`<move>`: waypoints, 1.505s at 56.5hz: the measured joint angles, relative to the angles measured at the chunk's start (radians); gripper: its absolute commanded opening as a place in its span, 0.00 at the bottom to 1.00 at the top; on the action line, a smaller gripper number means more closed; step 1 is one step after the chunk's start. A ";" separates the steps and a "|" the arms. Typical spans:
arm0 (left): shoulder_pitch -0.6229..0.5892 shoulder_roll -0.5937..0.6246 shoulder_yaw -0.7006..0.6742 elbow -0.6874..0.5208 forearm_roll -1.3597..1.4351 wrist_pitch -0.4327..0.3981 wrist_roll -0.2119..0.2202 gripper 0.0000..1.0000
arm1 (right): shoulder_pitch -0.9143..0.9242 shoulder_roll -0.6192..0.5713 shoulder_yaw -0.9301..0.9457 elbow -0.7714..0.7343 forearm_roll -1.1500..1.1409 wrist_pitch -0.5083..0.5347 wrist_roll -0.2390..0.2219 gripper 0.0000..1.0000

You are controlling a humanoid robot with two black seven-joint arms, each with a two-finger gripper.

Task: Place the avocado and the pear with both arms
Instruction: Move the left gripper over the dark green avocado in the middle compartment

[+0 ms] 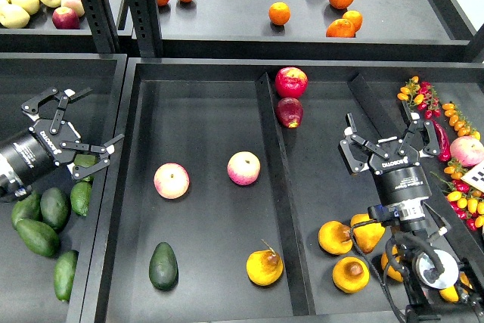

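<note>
The very dark green avocado (163, 265) lies at the front left of the middle tray (204, 104). The yellow-orange pear (265, 268), bruised and with a thin stem, lies to its right near the divider (277, 187). My left gripper (89, 120) is open and empty over the left bin, at the tray's left wall, well behind the avocado. My right gripper (382, 122) is open and empty over the right compartment, behind and to the right of the pear.
Two pink-yellow apples (172, 181) (243, 168) lie mid-tray. Red apples (291, 81) sit at the back by the divider. Lighter green avocados (45, 213) fill the left bin. Yellow fruit (335, 237) lies under my right arm. Chillies and small tomatoes (454, 149) lie far right.
</note>
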 measured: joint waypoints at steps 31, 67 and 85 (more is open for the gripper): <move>-0.546 -0.138 0.734 -0.019 0.197 0.000 0.000 1.00 | 0.139 -0.073 0.048 -0.217 0.043 -0.015 -0.015 1.00; -0.552 -0.276 0.847 0.003 0.446 0.000 0.000 1.00 | 0.169 -0.139 0.053 -0.299 0.092 -0.009 -0.015 1.00; -0.549 -0.362 0.876 0.024 0.583 0.000 0.000 1.00 | 0.179 -0.152 0.053 -0.330 0.092 -0.009 -0.014 1.00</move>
